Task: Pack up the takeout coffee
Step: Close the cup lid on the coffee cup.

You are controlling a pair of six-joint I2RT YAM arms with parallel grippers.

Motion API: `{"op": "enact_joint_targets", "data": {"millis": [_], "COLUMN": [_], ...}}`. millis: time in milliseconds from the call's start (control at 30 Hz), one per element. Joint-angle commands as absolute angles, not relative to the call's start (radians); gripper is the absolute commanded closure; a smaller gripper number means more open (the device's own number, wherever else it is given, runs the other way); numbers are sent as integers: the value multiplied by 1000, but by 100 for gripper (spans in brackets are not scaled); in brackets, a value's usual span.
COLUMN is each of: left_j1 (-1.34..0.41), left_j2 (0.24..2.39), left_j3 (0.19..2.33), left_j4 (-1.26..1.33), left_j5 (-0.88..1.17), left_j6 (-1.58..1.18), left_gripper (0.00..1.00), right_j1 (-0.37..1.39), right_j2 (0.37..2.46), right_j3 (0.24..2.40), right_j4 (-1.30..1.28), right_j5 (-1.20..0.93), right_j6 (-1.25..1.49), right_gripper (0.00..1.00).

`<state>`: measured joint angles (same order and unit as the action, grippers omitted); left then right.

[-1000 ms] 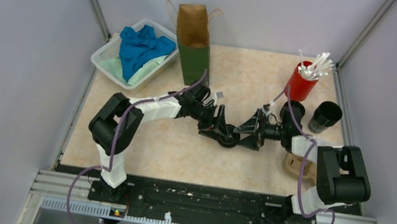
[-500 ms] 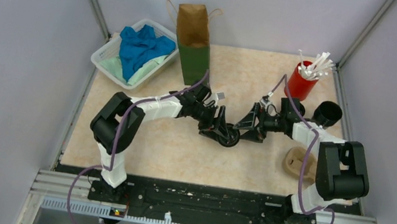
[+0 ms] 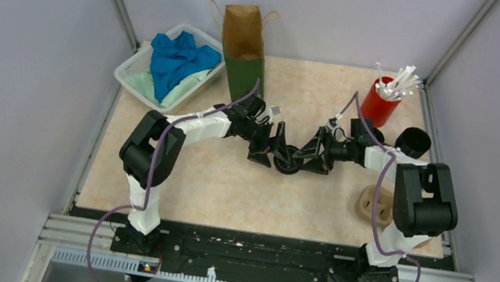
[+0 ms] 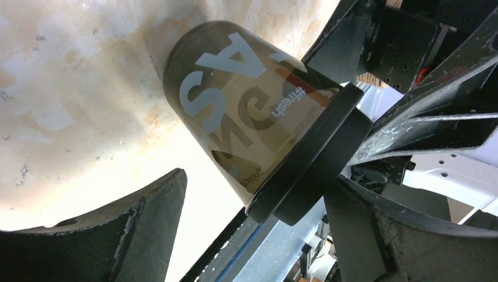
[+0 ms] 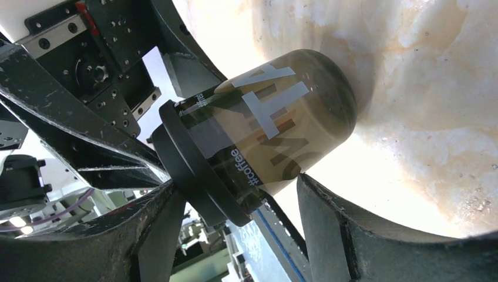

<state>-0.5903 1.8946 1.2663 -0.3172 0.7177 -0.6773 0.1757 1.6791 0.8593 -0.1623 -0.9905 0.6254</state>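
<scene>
Your left hand (image 3: 270, 149) and right hand (image 3: 310, 157) meet at the middle of the surface (image 3: 225, 186), one on each side of a takeout coffee cup (image 3: 289, 159) whose black lid (image 4: 311, 158) faces the top camera. In the left wrist view your left hand's fingers (image 4: 135, 217) are spread apart, with bare surface showing between the near finger and the cup wall. In the right wrist view your right hand is clamped on the cup, one finger at the lid rim and the other against the wall. A second black cup (image 3: 413, 142) stands at the right edge, near the red cup of white sticks (image 3: 380, 102). The paper bag (image 3: 244, 50) stands upright at the back.
</scene>
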Motion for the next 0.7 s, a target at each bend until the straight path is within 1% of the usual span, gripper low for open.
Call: {"op": "enact_joint_targets", "data": {"millis": [0, 167, 467, 567, 667], "left_j1": [-578, -572, -563, -560, -556], "left_j2": [1927, 1947, 1972, 1994, 2025], "left_j3": [1338, 1402, 1444, 1460, 1480], "left_j4": [-341, -358, -376, -375, -378], "left_j5": [731, 754, 782, 781, 774], "left_j6": [-653, -632, -607, -612, -621], "left_gripper": [7, 2, 2, 6, 13], "right_j1": [157, 121, 103, 100, 100], "right_j2": [1712, 1718, 1746, 1751, 1765], "right_j3": [894, 893, 930, 954, 986], "right_j4": [-159, -177, -204, -216, -242], "right_j5": [-953, -968, -992, -999, -1005], "right_j6": [631, 618, 594, 591, 573], "right_gripper": [32, 31, 26, 23, 22]}}
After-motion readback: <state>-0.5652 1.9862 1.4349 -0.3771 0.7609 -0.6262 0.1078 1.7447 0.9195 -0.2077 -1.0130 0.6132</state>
